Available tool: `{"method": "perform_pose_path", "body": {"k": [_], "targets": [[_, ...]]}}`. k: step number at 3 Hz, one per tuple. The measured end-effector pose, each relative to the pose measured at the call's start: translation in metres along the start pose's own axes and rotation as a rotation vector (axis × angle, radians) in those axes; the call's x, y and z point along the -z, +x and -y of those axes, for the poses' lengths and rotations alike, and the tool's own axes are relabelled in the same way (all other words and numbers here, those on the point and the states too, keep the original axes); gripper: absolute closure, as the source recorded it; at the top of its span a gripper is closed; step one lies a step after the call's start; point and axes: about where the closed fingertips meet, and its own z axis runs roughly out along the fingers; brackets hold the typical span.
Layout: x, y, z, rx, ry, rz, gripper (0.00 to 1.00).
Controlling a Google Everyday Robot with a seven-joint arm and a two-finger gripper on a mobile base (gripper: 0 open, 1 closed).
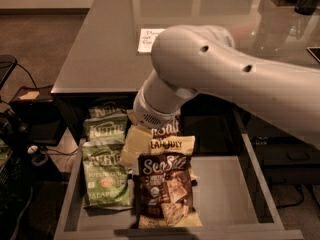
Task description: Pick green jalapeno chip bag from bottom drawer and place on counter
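Reach step: my pincer (136,145) down in bottom drawer (222,189), between green jalapeno chip bag (106,176) by left wall and brown Sea Salt bags (165,189). Cannot tell if open or closed. Next: shift onto green bag, grip, lift straight. Walls low, right floor bare, tabletop (95,54) edge just behind.

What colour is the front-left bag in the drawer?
Light green with a white logo: the green jalapeno chip bag, camera view. The end effector is just beside it.
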Motion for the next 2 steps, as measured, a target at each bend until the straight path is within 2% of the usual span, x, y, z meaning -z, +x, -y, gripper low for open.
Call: {"method": "perform_pose_path", "body": {"k": [1, 2], "targets": [[-0.023, -0.007, 0.005, 0.001, -0.011, 0.032, 0.13], [-0.041, -0.014, 0.008, 0.007, -0.028, 0.057, 0.33]]}}
